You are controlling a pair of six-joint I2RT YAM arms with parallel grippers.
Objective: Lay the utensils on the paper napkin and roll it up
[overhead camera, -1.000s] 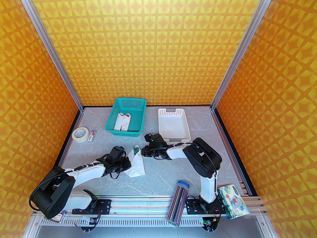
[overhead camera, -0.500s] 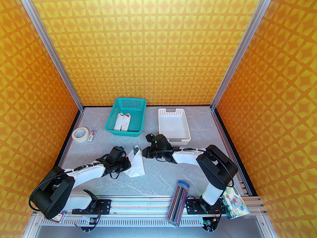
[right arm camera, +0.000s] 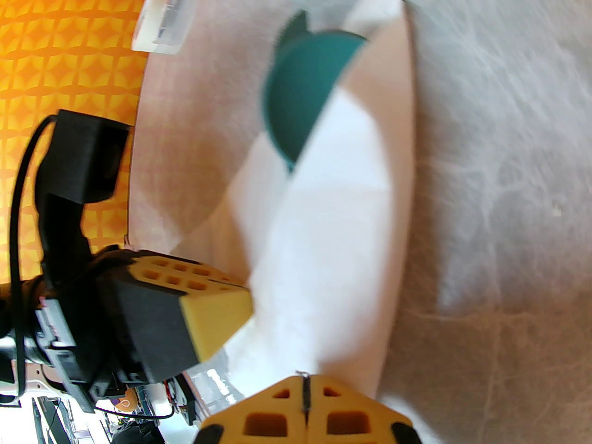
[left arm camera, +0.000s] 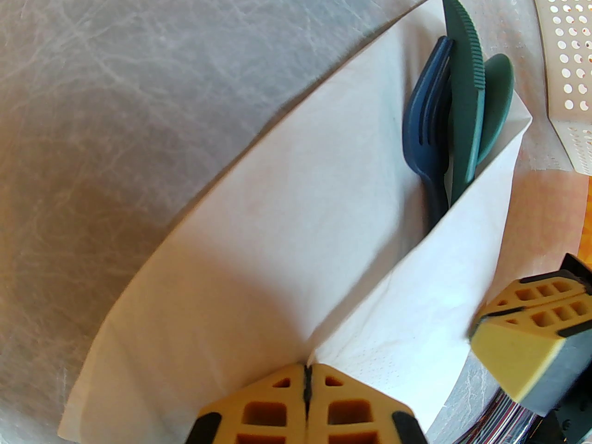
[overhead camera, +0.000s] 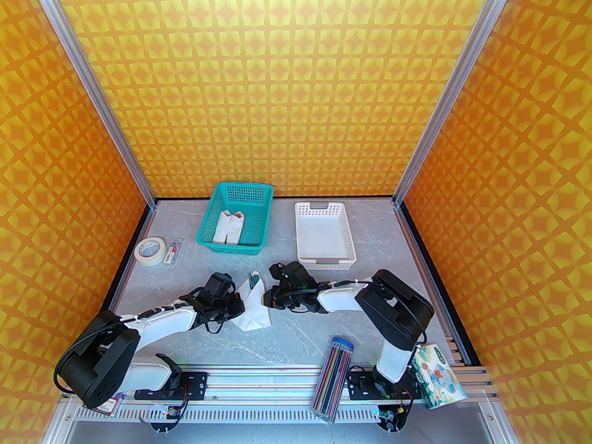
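The paper napkin (overhead camera: 253, 310) lies on the bench (overhead camera: 305, 336) between the two arms, in front of the teal basket (overhead camera: 231, 249). One side is folded up over the utensils (left arm camera: 462, 123), and the heads of the fork (left arm camera: 428, 127), knife (left arm camera: 465, 100) and spoon (left arm camera: 498, 90) stick out at its far end. The left jaws are closed, pinching the napkin at the near end of the fold; the right jaws are pressed together too, tips against the raised flap's edge, though whether paper sits between them I cannot tell.
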